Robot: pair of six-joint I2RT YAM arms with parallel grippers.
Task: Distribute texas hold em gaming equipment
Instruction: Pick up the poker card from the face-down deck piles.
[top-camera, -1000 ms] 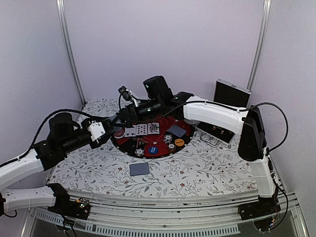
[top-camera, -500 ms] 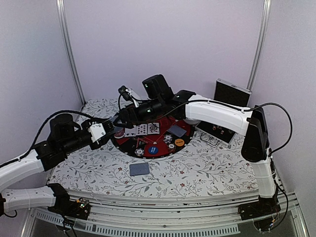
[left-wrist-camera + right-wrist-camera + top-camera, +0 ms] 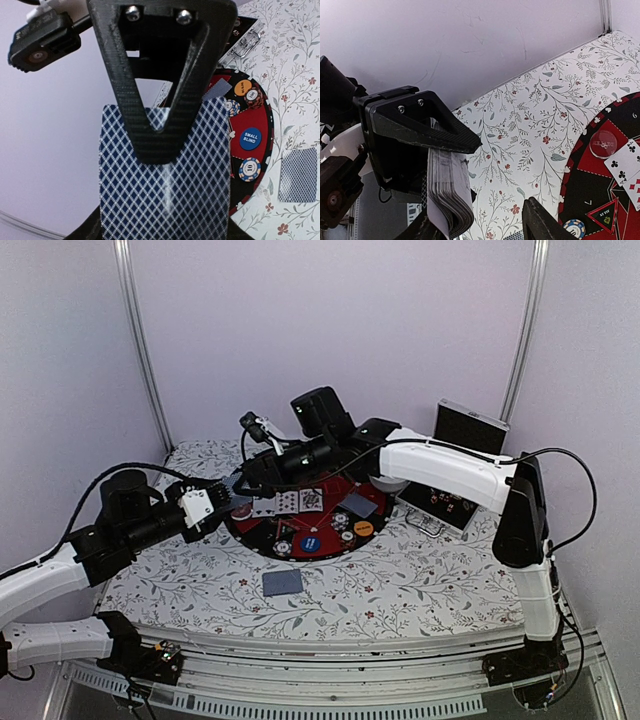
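Blue diamond-backed playing cards form a deck, which is clamped between the fingers of the left gripper in the air over the left side of the flowered worktop, just beside the left edge of the round red-and-black mat. Around the lower corner of the deck the right gripper has its fingers apart, one close to the cards and the other clearly away. One single card lies face down near the front edge of the worktop.
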